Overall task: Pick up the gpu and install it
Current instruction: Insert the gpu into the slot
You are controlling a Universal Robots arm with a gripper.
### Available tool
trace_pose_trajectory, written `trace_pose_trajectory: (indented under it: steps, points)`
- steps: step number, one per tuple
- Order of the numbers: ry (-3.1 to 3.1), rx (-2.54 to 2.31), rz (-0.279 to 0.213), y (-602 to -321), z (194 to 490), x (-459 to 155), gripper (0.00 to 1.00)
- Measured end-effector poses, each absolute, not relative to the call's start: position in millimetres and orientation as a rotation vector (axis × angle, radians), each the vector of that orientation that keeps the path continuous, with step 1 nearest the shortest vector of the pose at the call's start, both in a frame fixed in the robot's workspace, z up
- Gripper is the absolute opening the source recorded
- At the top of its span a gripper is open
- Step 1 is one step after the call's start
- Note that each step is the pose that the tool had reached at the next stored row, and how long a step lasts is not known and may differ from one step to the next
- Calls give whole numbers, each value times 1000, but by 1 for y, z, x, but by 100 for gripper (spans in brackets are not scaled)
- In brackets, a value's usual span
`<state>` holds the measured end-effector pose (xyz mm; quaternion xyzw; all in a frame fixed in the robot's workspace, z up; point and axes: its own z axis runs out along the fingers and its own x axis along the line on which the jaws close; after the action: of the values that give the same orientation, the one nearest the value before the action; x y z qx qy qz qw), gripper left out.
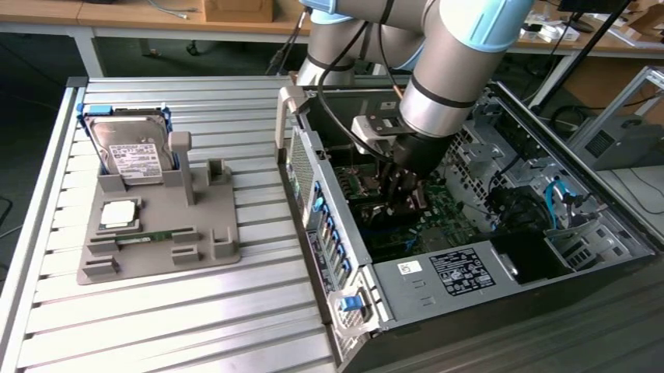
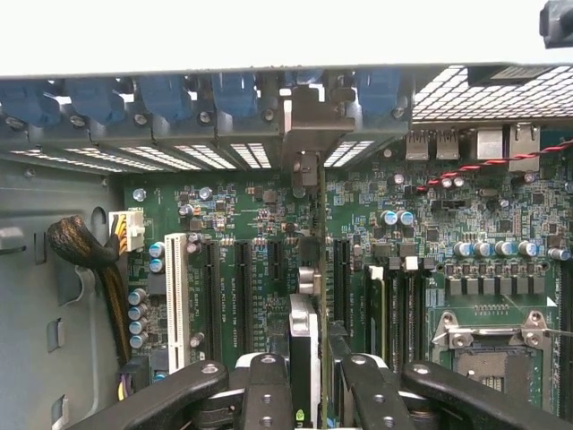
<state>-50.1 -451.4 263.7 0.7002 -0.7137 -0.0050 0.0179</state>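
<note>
Black gripper (image 2: 304, 394) fingers (image 2: 267, 394) sit nearest the wrist camera, clamped on the gpu (image 2: 305, 269), which is seen edge-on as a thin strip running from between the fingers toward the rear wall of the case. Its silver bracket (image 2: 309, 121) stands at the row of blue-clipped rear slot openings (image 2: 235, 94). Card hangs directly above the green motherboard (image 2: 421, 224), in line with the black expansion slots (image 2: 243, 282); whether its lower edge already touches a slot, cannot tell.

In the exterior view the arm's gripper (image 1: 407, 185) reaches down into the open computer case (image 1: 343, 233). Grey parts holder (image 1: 207, 256) on the slatted worktop (image 1: 155, 326) carries the hard drive (image 1: 133, 151) and memory stick (image 1: 155, 235).

Risks, as judged:
- Card edge landing beside the slot instead of in it, scraping capacitors and small parts next to it.
- Bracket catching on the rear frame, tilting the card so one end seats and the other rides high.
- Pressing down while tilted could strain the slot or slip the card in the fingers.
</note>
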Motion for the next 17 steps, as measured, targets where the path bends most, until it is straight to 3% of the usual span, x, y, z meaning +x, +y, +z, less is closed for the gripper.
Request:
trace_pose_trajectory:
  steps: [17]
  points:
    - [-2214,2179,-16,-450,261,-50,27]
